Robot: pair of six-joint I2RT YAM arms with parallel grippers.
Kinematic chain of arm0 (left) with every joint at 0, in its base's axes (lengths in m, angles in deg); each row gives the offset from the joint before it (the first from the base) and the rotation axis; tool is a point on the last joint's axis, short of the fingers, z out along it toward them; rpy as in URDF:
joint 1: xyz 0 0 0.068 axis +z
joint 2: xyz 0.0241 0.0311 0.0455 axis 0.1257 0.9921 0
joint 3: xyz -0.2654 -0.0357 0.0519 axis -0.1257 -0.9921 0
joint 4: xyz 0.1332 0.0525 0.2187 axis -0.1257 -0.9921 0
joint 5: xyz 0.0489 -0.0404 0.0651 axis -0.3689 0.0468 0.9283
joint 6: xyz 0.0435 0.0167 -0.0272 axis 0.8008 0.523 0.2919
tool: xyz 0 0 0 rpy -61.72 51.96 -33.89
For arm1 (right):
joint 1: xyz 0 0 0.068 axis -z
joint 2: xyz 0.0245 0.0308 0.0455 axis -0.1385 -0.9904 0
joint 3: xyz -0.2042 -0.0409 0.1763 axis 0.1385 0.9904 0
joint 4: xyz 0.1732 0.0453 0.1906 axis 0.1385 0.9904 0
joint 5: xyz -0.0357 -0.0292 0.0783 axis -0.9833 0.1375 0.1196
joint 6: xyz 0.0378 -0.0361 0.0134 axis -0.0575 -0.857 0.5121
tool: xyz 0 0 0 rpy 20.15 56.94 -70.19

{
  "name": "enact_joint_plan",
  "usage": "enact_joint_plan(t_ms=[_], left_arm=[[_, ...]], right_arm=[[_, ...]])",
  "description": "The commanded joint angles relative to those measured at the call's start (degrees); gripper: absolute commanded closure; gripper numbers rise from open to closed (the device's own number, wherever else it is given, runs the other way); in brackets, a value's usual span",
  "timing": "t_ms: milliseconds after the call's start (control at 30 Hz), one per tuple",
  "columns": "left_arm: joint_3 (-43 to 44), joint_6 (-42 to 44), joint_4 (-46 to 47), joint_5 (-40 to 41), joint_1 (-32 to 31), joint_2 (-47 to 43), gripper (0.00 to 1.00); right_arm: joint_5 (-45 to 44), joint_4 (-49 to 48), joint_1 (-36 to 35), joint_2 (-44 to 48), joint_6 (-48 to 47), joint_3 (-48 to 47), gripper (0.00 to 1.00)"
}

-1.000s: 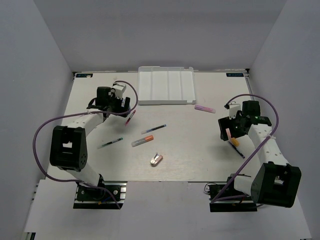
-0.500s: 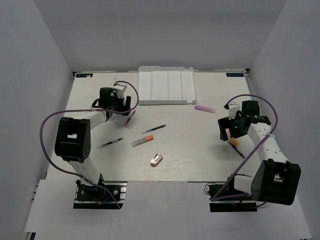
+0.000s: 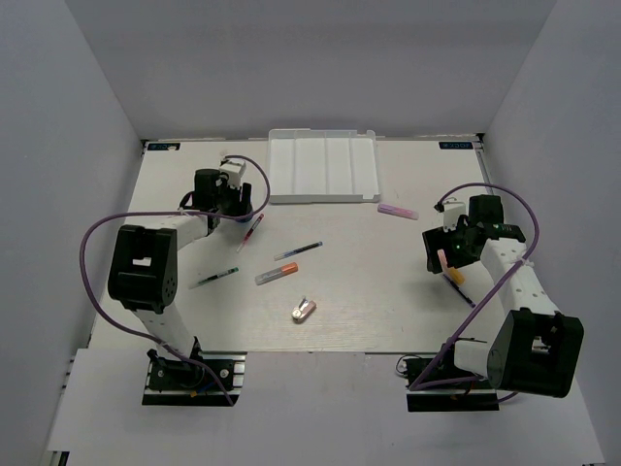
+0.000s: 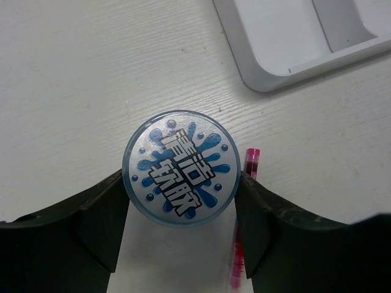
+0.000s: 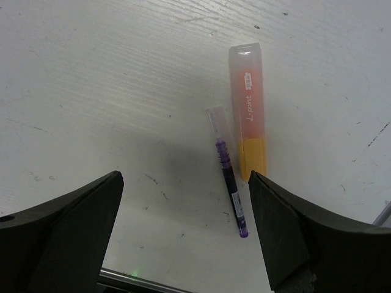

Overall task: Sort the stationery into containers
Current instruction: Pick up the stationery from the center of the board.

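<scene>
left pincer (image 4: 181,184) nudged farther, clamping blue round roll (image 4: 180,166), splash-print face.

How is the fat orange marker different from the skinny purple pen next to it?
The orange marker is thick; the purple pen is much thinner. The marker is orange with a yellow end; the pen is dark purple with a clear end. Both lie flat on the table, side by side.

Blue-splash roll (image 4: 181,167), white tray (image 4: 287,43)
</scene>
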Motion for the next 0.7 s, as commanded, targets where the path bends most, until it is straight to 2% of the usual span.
enact_joint_plan(t_ms=[0,233,300,400,500,667], left_arm=[[1.2,-0.3,-0.2,-0.1,0.2,0.7,0.41],[2.6,-1.5,-2.8,1.7,0.2,-4.2,0.53],[7.5,-1.8,-10.2,2.4,0.2,-5.4,0.59],[12.6,-1.3,-15.5,2.6,0.2,-6.6,0.65],[14.1,0.3,-15.1,1.6,0.2,-11.1,0.67],[19.7,-2.2,-14.5,-3.0,-0.4,-10.4,0.67]], right_arm=[[0.8,-0.7,-0.1,-0.2,-0.5,-1.7,0.11],[1.2,-0.5,0.0,-0.2,-0.5,-1.7,0.11],[1.5,-0.5,-0.2,0.0,-0.3,-1.7,0.11],[2.0,-0.8,-0.2,-0.1,-0.2,-1.5,0.11],[2.3,-1.0,-0.2,-0.2,0.0,-1.5,0.11],[2.7,-1.4,-0.2,-0.8,0.1,-1.4,0.11]])
